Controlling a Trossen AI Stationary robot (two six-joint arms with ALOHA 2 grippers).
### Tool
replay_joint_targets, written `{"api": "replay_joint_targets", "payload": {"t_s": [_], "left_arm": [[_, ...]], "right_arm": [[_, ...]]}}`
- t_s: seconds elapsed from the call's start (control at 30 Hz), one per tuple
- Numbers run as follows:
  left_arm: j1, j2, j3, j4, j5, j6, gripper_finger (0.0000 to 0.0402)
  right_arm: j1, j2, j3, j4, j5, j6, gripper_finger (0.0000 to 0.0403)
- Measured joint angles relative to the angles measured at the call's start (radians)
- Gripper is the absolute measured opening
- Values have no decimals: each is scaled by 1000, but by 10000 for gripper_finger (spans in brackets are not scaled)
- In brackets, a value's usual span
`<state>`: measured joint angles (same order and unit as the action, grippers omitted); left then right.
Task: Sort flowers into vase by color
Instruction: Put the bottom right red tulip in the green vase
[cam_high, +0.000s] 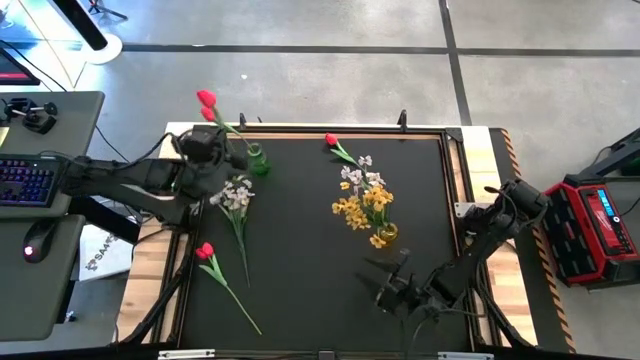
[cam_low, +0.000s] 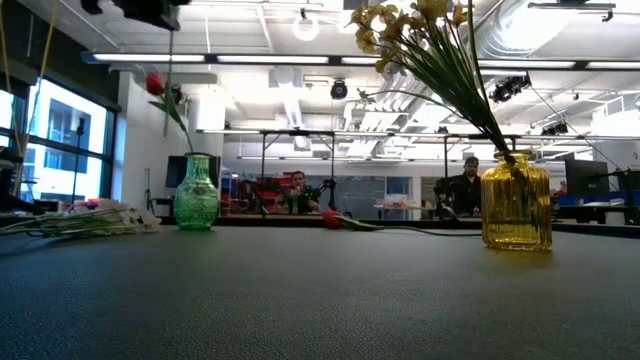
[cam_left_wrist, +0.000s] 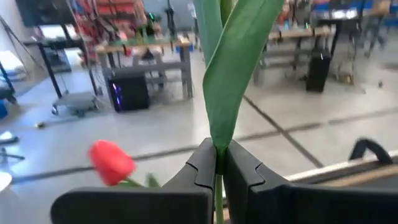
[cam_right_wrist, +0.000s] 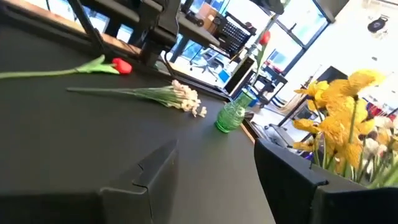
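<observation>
A red tulip (cam_high: 207, 98) is held by its green stem above the green vase (cam_high: 257, 159) at the bench's (cam_high: 310, 240) far left, the left fingers (cam_left_wrist: 219, 169) pinched shut on it. Beside the vase lies a white bunch (cam_high: 236, 195); another tulip (cam_high: 205, 251) lies nearer. The yellow vase (cam_high: 386, 235) holds yellow blossoms (cam_high: 362, 207). The right fingers (cam_high: 392, 292) hover half-spread, empty, near the bench's near right.

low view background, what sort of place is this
Probably a robotics lab or open workshop: exposed ceiling ducts and strip lights, workbenches with seated people beyond the black table, and a backlit computer keyboard on the desk beside it.
</observation>
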<state>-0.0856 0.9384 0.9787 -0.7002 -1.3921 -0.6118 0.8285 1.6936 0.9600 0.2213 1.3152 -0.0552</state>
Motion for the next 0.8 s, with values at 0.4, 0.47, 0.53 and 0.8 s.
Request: {"api": "replay_joint_targets", "payload": {"t_s": [0.4,0.47,0.53,0.8], "left_arm": [[226,-5,-285,1062,427,800,0],[273,-29,-339,1137,451,815,0],[314,-50,-379,1158,461,802,0],[362,-91,-398,1147,516,767,0]], "right_arm": [[-56,0,0,-10,-144,-110,195],[-46,0,0,-26,-138,-100,195],[-38,0,0,-45,-117,-72,195],[-37,0,0,-98,-97,75,195]]}}
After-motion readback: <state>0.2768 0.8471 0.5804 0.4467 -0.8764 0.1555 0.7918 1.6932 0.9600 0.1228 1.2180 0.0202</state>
